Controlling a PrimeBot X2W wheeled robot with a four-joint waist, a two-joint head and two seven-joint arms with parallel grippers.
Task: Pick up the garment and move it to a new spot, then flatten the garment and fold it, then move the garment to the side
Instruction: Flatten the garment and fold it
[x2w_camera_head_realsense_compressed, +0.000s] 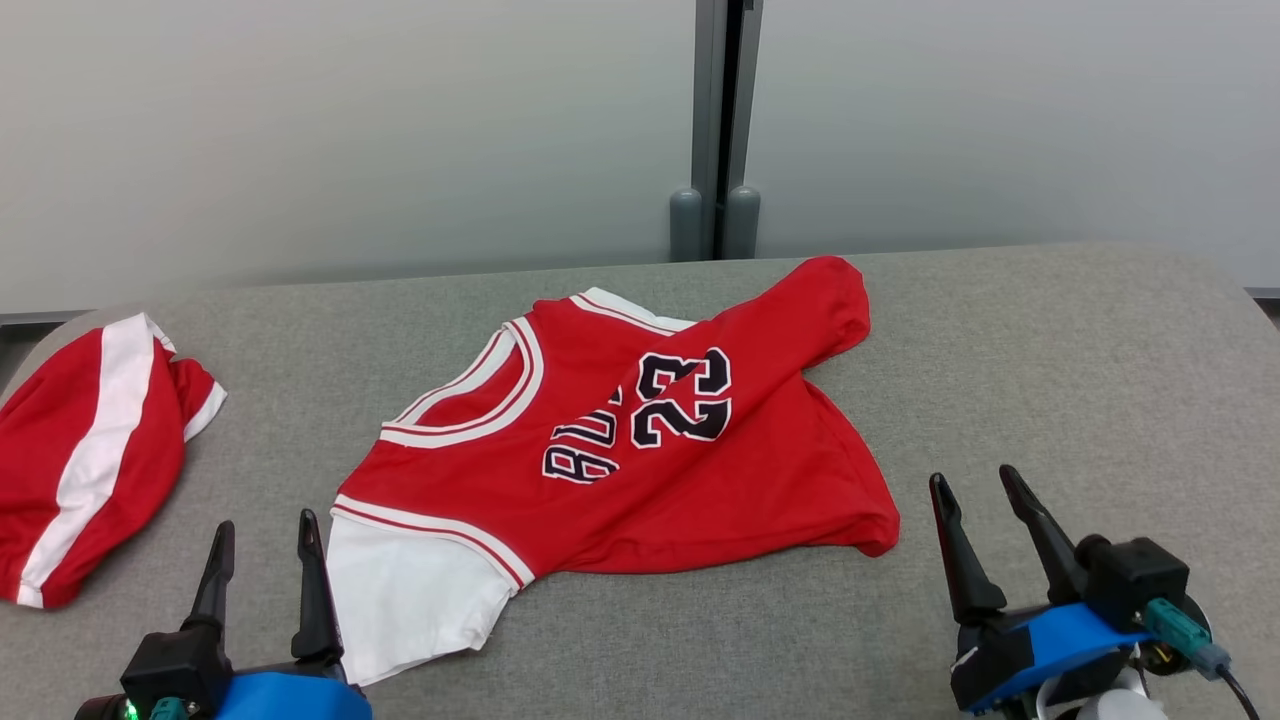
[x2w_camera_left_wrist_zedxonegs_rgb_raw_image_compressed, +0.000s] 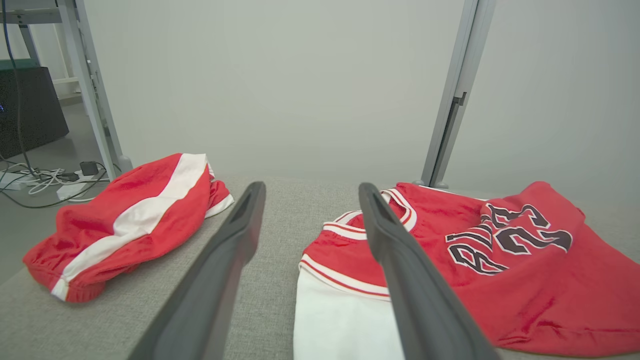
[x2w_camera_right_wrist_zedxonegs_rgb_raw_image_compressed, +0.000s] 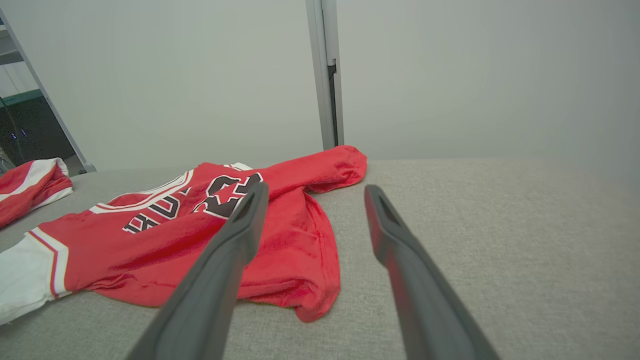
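1. Head view puts the red jersey (x2w_camera_head_realsense_compressed: 640, 450) at the middle of the grey table (x2w_camera_head_realsense_compressed: 1050, 380). It lies rumpled, one corner thrown toward one o'clock and a white sleeve (x2w_camera_head_realsense_compressed: 410, 600) trailing at seven o'clock.
2. The left gripper (x2w_camera_head_realsense_compressed: 266, 522) sits at seven o'clock with its jaws spread wide and empty, just beside the white sleeve but apart from it.
3. The right gripper (x2w_camera_head_realsense_compressed: 972, 476) sits at five o'clock, jaws likewise released and holding nothing, near the jersey's lower corner without touching.
4. With one gripper at each end of the jersey, the stance looks suited to a two-handed lift. By my reading no step of the task is done.
5. The jersey is thin, limp knit with a faint sheen and soft folds. A diagonal crease buckles its dark, white-edged lettering, and the neckline carries white and red trim.
6. The table is covered in coarse woven cloth and has rounded corners.
7. A striped garment (x2w_camera_head_realsense_compressed: 90, 460), red with a white band, lies bunched at nine o'clock, well apart from the jersey. A grey post (x2w_camera_head_realsense_compressed: 718, 120) stands at twelve o'clock.
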